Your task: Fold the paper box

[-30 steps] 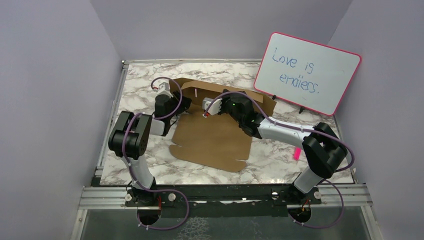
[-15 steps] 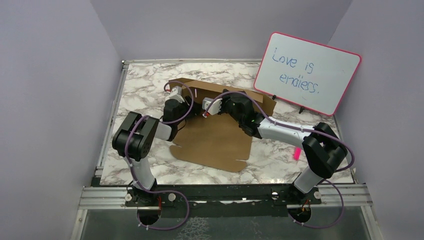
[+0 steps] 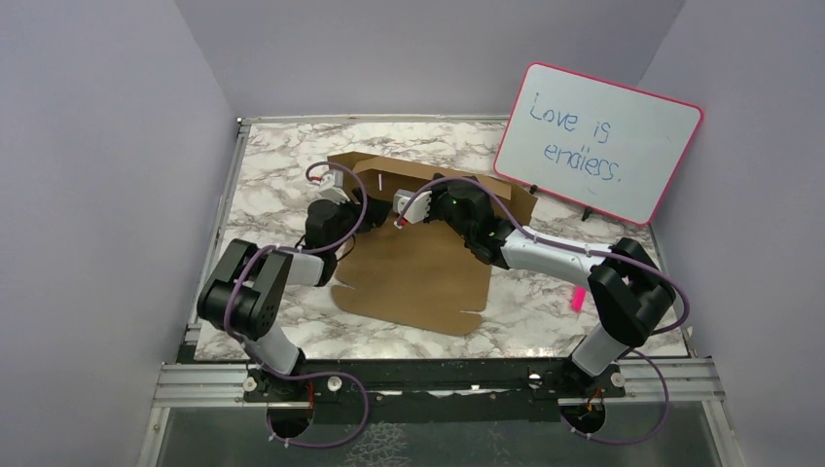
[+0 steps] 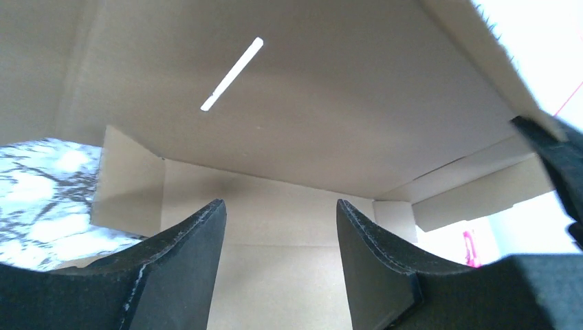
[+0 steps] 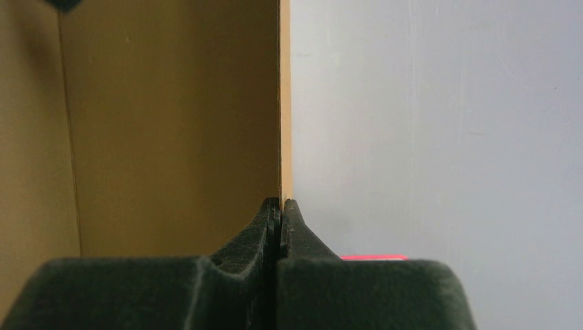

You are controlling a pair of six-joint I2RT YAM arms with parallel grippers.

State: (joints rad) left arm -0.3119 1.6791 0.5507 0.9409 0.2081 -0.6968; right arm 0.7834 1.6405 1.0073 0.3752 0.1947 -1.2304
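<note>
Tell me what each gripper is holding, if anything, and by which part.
The right gripper is shut on the paper box, pinching the edge of its raised rear panel. The left gripper is open and holds nothing.

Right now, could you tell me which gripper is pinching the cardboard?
The right gripper, shut on the raised wall's edge of the paper box. The left gripper is open, holding nothing.

Overhead the light is soft and even, and the marble table shows only faint shadows beneath the arms; that view is sharp throughout. In the left wrist view, glare burns white at two o'clock and nine o'clock, while the paper box sits in dim shade. The right wrist view is dull, its near fingers blurred.
</note>
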